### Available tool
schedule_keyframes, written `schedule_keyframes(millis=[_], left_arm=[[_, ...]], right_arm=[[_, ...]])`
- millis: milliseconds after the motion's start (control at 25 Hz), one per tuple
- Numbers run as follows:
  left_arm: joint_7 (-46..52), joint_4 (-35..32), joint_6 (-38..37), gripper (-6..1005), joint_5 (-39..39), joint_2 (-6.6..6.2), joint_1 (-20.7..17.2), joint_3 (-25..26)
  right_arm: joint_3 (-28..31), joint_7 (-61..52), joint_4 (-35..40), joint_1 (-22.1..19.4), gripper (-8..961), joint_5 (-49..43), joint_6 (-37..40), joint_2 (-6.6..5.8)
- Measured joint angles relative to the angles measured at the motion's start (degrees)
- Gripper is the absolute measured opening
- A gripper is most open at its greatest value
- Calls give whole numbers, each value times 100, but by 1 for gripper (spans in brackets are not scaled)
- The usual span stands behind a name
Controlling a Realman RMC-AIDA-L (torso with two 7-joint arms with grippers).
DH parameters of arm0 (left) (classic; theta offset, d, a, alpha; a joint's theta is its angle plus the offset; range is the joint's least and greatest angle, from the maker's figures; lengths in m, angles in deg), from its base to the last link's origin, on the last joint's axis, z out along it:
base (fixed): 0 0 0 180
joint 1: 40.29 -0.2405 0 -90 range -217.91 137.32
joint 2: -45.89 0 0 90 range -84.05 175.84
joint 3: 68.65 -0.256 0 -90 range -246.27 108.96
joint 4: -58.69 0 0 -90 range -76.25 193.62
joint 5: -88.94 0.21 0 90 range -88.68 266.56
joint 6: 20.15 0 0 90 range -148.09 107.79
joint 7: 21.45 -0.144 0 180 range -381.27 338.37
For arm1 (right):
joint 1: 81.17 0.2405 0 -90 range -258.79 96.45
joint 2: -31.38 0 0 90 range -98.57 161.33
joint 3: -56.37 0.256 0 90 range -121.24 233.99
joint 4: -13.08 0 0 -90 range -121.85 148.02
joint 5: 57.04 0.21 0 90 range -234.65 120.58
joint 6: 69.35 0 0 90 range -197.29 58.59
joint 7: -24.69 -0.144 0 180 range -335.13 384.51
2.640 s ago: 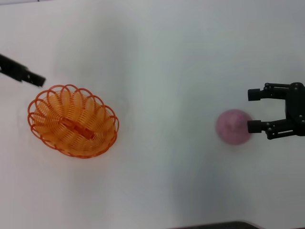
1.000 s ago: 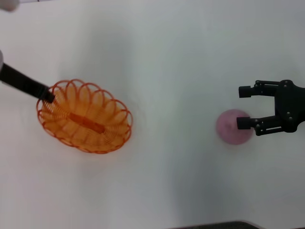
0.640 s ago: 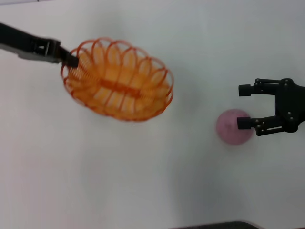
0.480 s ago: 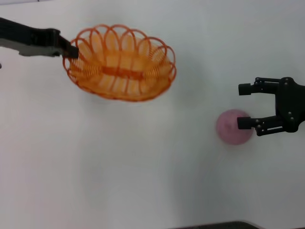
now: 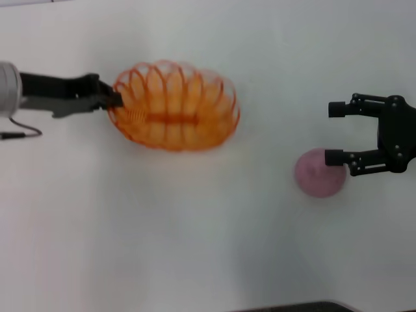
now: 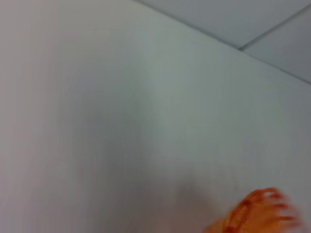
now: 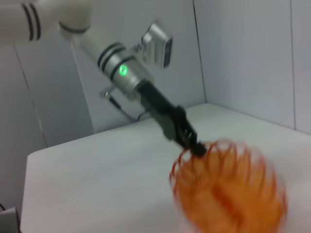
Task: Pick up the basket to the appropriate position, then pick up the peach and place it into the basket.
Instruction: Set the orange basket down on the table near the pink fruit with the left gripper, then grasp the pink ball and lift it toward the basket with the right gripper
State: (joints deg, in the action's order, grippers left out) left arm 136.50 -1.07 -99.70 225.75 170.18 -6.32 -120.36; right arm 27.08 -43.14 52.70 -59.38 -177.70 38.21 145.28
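The orange wire-loop basket (image 5: 174, 106) hangs in the air left of centre in the head view, held by its left rim. My left gripper (image 5: 117, 99) is shut on that rim, its arm reaching in from the left. The basket also shows in the right wrist view (image 7: 228, 189) and partly in the left wrist view (image 6: 257, 213). The pink-purple peach (image 5: 318, 174) lies on the table at the right. My right gripper (image 5: 334, 133) is open just above and beside the peach, its lower finger over the peach's upper right edge.
The white table (image 5: 208, 247) spreads across the head view. A dark edge (image 5: 292, 307) runs along the near side. A thin black cable (image 5: 19, 134) hangs under the left arm. Grey wall panels (image 7: 243, 58) stand behind the table.
My left gripper has taken hold of the basket, lifted it off the table and carried it right and up, tilting it. The right gripper has shifted slightly by the peach.
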Motion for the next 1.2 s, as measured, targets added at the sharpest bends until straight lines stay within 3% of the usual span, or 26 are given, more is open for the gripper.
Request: schedule_keyframes(millis=[280,480,600,760,920,1040,1200], left_arm=[[-183,241,216,91,-365,-23,-224,-110],[-767,129,192,361,-457,-124,-305,-66],[-1714,-157,8,483,-613,-190,-426,307],[-3943,-538,-1242,582,-1767,-161,-751,1334],[-5525,-153,-2676,606,-2731,-319,-985,2102],[-6446,29,-3292,605,-2734,-360,-1226,2250],[-7009,-153,-3383,654,-2238,-186,-1630,2168]], right_arm=[[372,-137,-13,80,938,6,5,38],[553,-303,-19,131,938,9,11,83],[769,-556,-19,168,938,78,12,106],[853,-970,-19,180,939,511,-98,110],[857,-1400,-10,177,939,952,-479,89],[861,-2198,83,242,939,1228,-766,46],[694,-3163,326,465,939,1226,-900,-179]])
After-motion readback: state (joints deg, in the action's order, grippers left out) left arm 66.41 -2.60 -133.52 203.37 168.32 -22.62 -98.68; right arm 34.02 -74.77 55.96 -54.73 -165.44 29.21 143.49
